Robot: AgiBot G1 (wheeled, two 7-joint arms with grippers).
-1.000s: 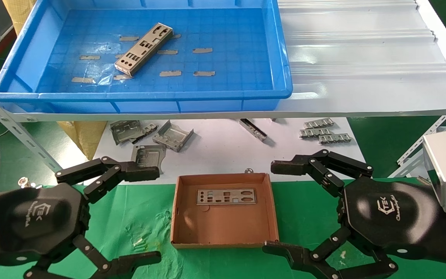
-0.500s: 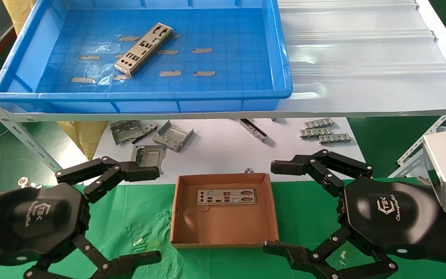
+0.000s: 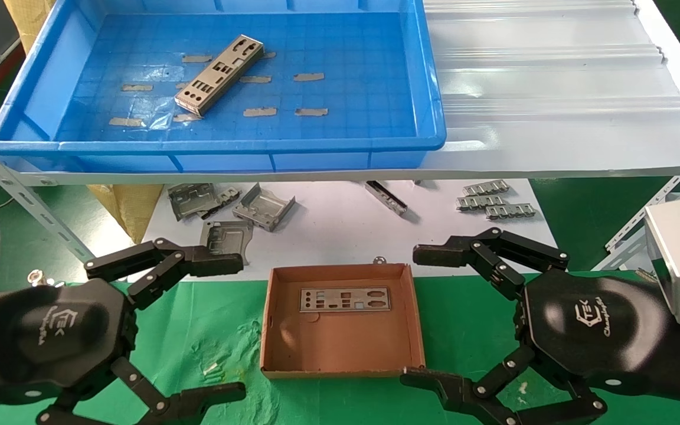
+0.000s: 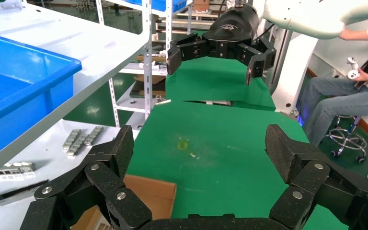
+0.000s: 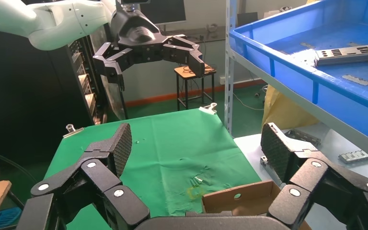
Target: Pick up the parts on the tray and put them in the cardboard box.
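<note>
One silver-grey punched part (image 3: 220, 75) lies slanted on the floor of the blue tray (image 3: 216, 144) on the upper shelf; the right wrist view also shows this part (image 5: 352, 52) inside the tray (image 5: 292, 67). A second part (image 3: 345, 299) rests flat in the far half of the brown cardboard box (image 3: 343, 348) on the green cloth. My left gripper (image 3: 231, 327) hangs open just left of the box and holds nothing. On the box's right side my right gripper (image 3: 421, 317) is open and empty too. A box corner (image 4: 148, 191) shows past the left gripper (image 4: 201, 143).
Bent grey brackets (image 3: 263, 206) and ridged metal strips (image 3: 493, 203) lie on the white surface under the shelf, behind the box. A ribbed white sheet (image 3: 552, 88) covers the shelf to the tray's right. Slanted metal shelf struts (image 3: 21, 195) stand at both sides.
</note>
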